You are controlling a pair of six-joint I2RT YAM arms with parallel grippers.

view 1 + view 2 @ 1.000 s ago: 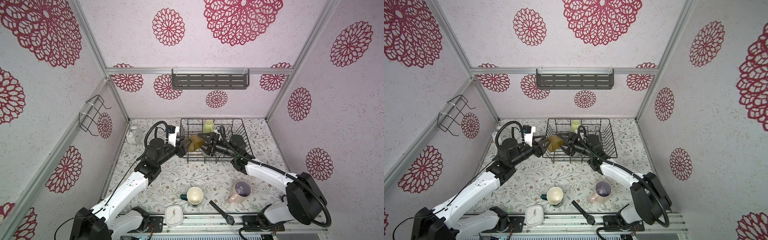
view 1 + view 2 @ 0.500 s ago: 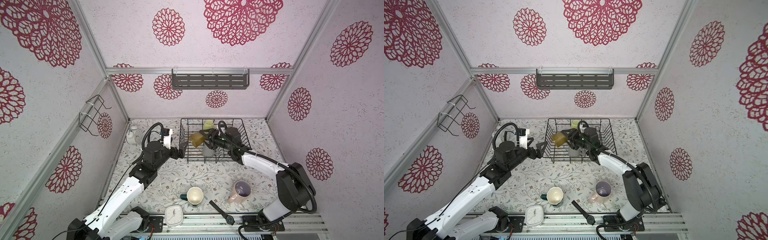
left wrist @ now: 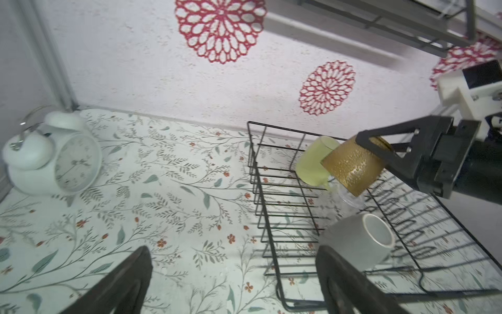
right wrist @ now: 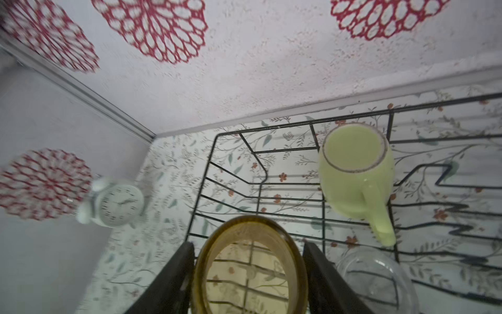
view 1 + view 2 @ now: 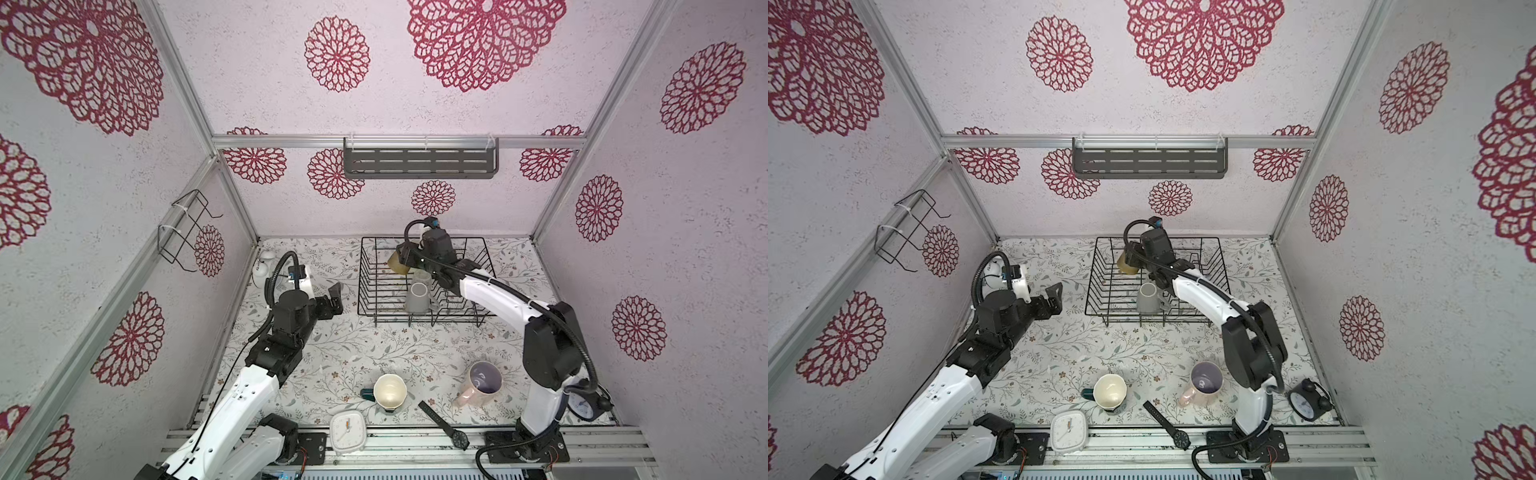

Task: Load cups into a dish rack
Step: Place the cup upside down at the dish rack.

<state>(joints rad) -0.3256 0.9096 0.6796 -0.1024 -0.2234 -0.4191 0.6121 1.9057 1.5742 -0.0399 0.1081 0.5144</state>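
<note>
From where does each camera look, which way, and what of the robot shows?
Top views: high in front, looking down on table and dish rack; left arm and right arm show.
Left wrist: faces the rack across the table; open left gripper shows.
Right wrist: looks into the rack; right gripper holds the amber tumbler.
Shared: both wrist views show the lime-green mug and white alarm clock.

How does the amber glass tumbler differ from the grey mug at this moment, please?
The amber glass tumbler is see-through; the grey mug is opaque. The tumbler hangs gripped in the right end effector over the dish rack; the mug stands inside it, untouched. The tumbler is tilted.
</note>
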